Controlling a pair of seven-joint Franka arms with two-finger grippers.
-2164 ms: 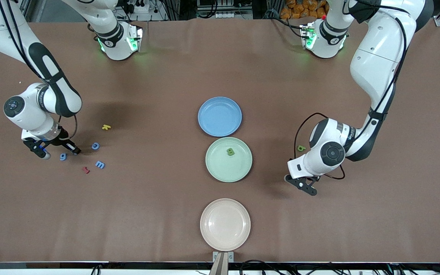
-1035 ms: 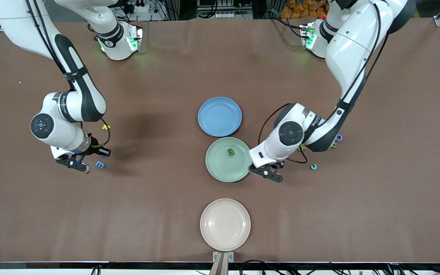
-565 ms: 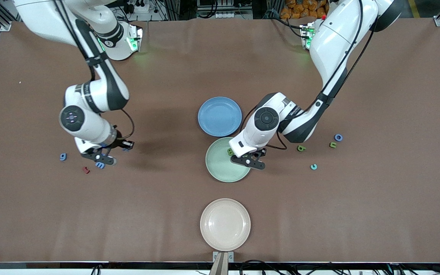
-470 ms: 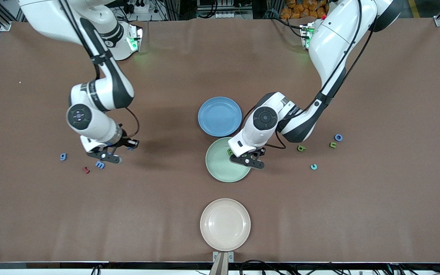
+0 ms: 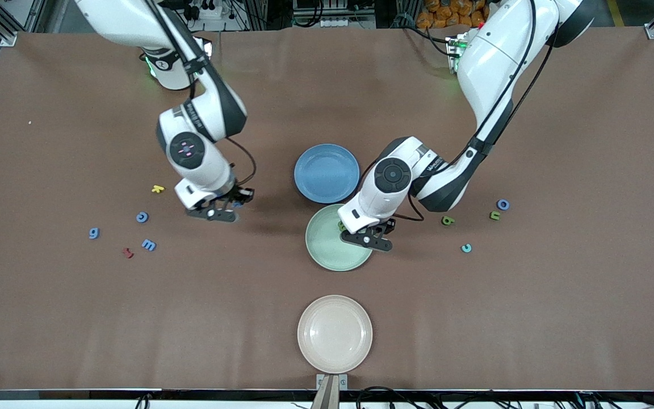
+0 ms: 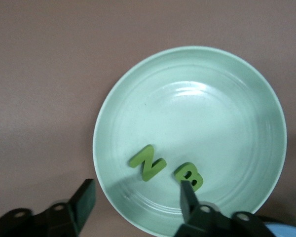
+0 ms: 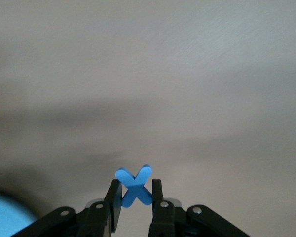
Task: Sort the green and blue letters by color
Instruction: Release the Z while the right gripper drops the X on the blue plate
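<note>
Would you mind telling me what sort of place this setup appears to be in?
Most likely a robotics lab. Two robot arms are bolted to a table draped in brown cloth, cables and power strips run along its edge by the bases, and coloured plates such as the green plate are laid out for sorting.

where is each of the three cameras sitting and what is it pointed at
Front view: high across the table, facing the robots; both arms, the blue plate and white plate show.
Left wrist view: on the left arm, looking down past the open left gripper at the green plate holding green letters N and B.
Right wrist view: on the right arm; right gripper pinches a blue X.
Shared: front and left wrist views both show the green plate.
</note>
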